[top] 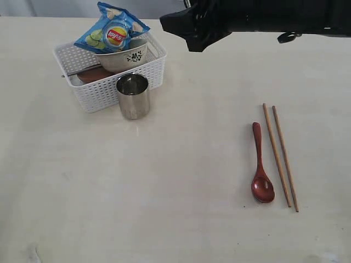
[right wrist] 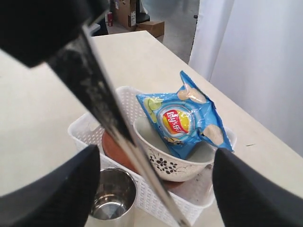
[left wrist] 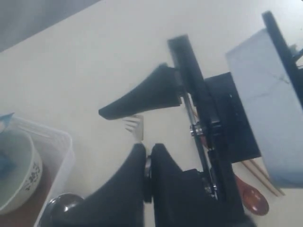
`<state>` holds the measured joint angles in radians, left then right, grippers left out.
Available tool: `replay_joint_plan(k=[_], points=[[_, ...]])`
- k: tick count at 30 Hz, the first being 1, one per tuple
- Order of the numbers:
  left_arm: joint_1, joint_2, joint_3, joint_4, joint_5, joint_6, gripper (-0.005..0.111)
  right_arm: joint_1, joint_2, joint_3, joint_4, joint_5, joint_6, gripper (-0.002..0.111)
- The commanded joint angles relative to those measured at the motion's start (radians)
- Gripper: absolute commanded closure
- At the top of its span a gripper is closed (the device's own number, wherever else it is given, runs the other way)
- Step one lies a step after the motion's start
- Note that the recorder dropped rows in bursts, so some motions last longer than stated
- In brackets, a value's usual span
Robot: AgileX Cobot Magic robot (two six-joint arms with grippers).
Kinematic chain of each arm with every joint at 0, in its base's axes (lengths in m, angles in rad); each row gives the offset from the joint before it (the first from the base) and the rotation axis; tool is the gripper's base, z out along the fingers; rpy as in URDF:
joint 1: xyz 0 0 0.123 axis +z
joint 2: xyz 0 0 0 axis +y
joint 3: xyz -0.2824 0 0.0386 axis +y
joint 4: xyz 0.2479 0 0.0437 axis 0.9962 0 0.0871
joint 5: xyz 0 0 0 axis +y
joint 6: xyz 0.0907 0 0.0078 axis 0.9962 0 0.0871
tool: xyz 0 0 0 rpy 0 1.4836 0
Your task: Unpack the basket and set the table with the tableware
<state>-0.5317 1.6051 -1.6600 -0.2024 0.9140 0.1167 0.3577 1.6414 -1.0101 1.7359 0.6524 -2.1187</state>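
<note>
Above the wide pale cream table (top: pixel 175 219), the left gripper (left wrist: pixel 146 151) pinches a silver metal fork (left wrist: pixel 135 126). The right gripper (right wrist: pixel 156 156) is spread wide, empty, near the white lattice plastic basket (top: pixel 104 93), which holds a cream floral bowl (top: pixel 126 57). A steel cup (top: pixel 133 96) stands just beside the basket.

Matte black angular robot arm (top: pixel 219 22) is spanning twelve to three o'clock of the exterior view. Left gripper (left wrist: pixel 147 150) is presenting smooth black tapered fingers (left wrist: pixel 128 189); right gripper (right wrist: pixel 156 156) is presenting broad, blurred black fingers (right wrist: pixel 52 194).
</note>
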Motion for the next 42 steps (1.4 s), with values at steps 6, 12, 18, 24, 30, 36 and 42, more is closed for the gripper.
replay_joint_plan(k=[6, 12, 18, 24, 30, 36, 42], points=[[-0.005, -0.011, -0.007, -0.014, 0.008, 0.003, 0.107, -0.006, -0.003, -0.002, 0.009, 0.014, -0.004, 0.084], [-0.005, -0.009, -0.005, -0.014, 0.010, 0.003, 0.107, -0.006, -0.003, -0.002, 0.009, 0.037, 0.015, 0.109], [-0.005, 0.006, -0.005, -0.009, 0.001, 0.003, 0.094, -0.006, -0.003, -0.002, 0.009, 0.039, 0.083, 0.109], [-0.005, -0.024, -0.005, 0.090, -0.017, 0.003, 0.023, -0.019, -0.019, -0.002, -0.104, 0.048, 0.254, 0.109], [-0.005, -0.113, 0.001, 0.112, 0.036, 0.049, 0.040, -0.285, 0.004, -0.032, -0.214, 0.569, 0.404, 0.109], [-0.005, -0.196, 0.187, -0.009, -0.150, 0.167, 0.038, -0.267, 0.041, -0.051, -0.282, 0.569, 0.424, 0.109], [-0.005, -0.278, 0.447, -0.257, -0.483, 0.480, 0.038, -0.182, 0.044, -0.071, -0.388, 0.569, 0.396, 0.109]])
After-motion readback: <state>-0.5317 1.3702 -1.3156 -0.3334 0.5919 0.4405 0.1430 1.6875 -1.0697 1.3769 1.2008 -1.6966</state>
